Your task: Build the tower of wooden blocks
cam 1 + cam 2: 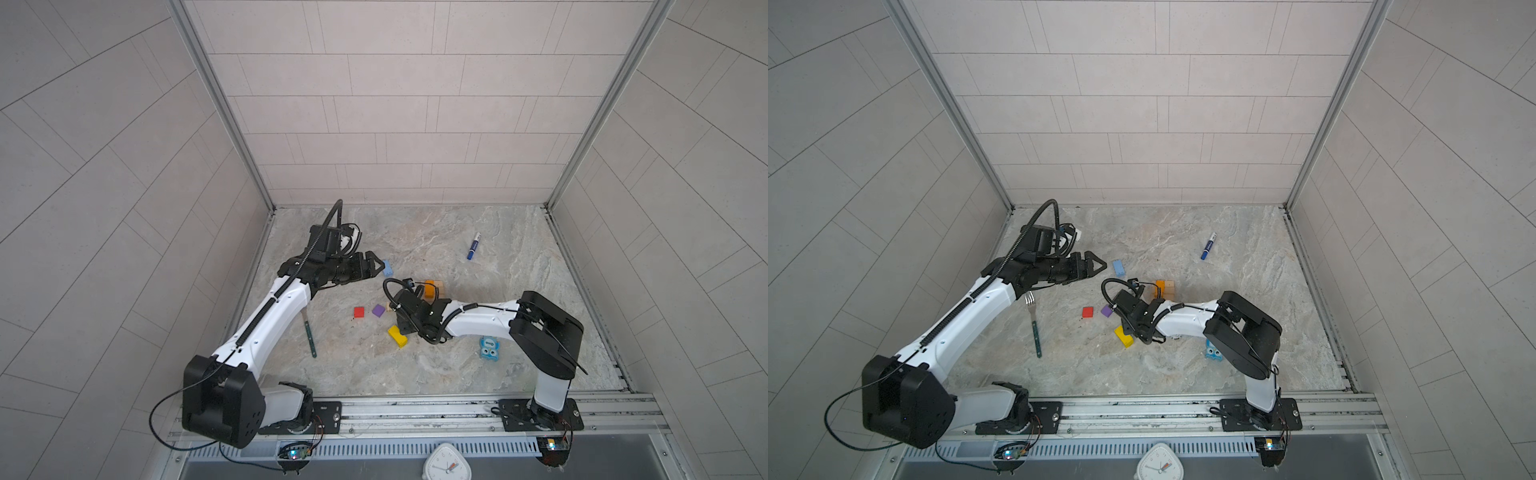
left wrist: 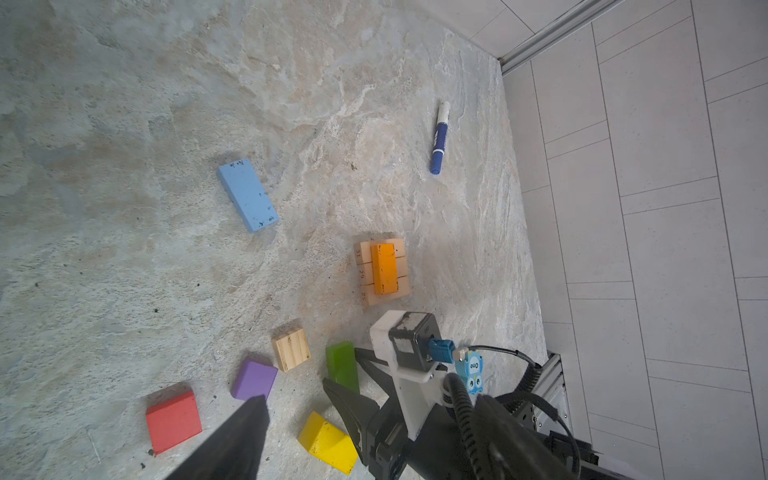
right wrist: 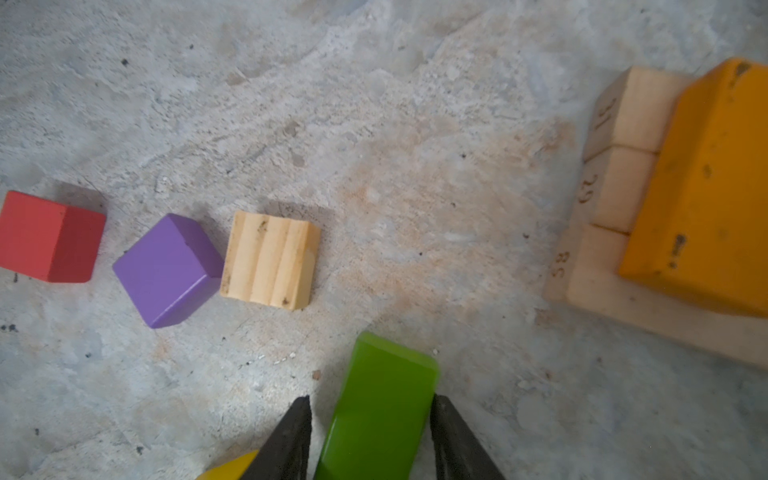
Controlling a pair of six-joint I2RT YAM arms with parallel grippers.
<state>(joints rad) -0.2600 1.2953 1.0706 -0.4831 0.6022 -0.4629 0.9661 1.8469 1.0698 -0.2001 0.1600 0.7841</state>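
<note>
The tower [image 2: 382,270] stands near the middle of the tabletop [image 1: 519,291], only two layers high: three tan blocks [image 2: 362,272] lie side by side with numbers on their ends, and an orange block [image 2: 385,268] lies flat across them.

The right gripper [image 3: 370,399] reaches down at about 7 o'clock from the tower. Its fingers [image 3: 291,440] straddle the green block [image 3: 382,407], one on each long side. One finger sits right against the block and the other looks a sliver away, so I cannot tell whether they truly pinch it. In both top views the arm hides the green block.

The yellow block [image 1: 397,336] lies just beside that gripper, at its 7 o'clock. Three cubes run in a loose row at 8 o'clock from the tower: the striped cube [image 3: 270,259] is nearest, the purple cube [image 3: 168,270] almost touches it, and the red cube [image 3: 50,237] sits a little apart at the outer end.

The left gripper [image 1: 1100,264] hangs above the tabletop at about 10 o'clock from the tower, with its fingers spread and nothing between them. The blue block [image 1: 1119,268] lies flat just past their tips.

A blue marker [image 1: 473,246] lies at 1 o'clock from the tower, well apart. A blue cartoon-eyed toy [image 1: 489,347] sits at 5 o'clock, and a fork [image 1: 1034,324] lies out at 8 o'clock beside the left arm.
</note>
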